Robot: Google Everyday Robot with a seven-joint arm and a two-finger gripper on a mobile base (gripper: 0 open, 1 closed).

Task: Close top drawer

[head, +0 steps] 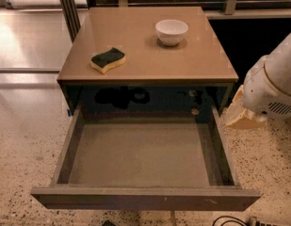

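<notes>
Speckled pale floor (22, 140) all round, glossy toward the upper left. At the right edge, on a bulky white arm (274, 86): the beige end effector (241, 116), low beside the cabinet's right side, near the back corner of the open drawer's right wall. Closed; cannot tell whether touching the cabinet; holding nothing visible. Just left of it, the top drawer (145, 199), standing far out toward the camera, flat handleless front nearest, only bare grey inner floor showing between the side walls. Behind that, a dark opening under the brown tabletop (197, 60). On the tabletop, toward the back right, a white bowl (171, 32), upright, only white showing inside. Well apart, at the front left, a yellow sponge (108, 60) lying flat, dark green face up.
</notes>
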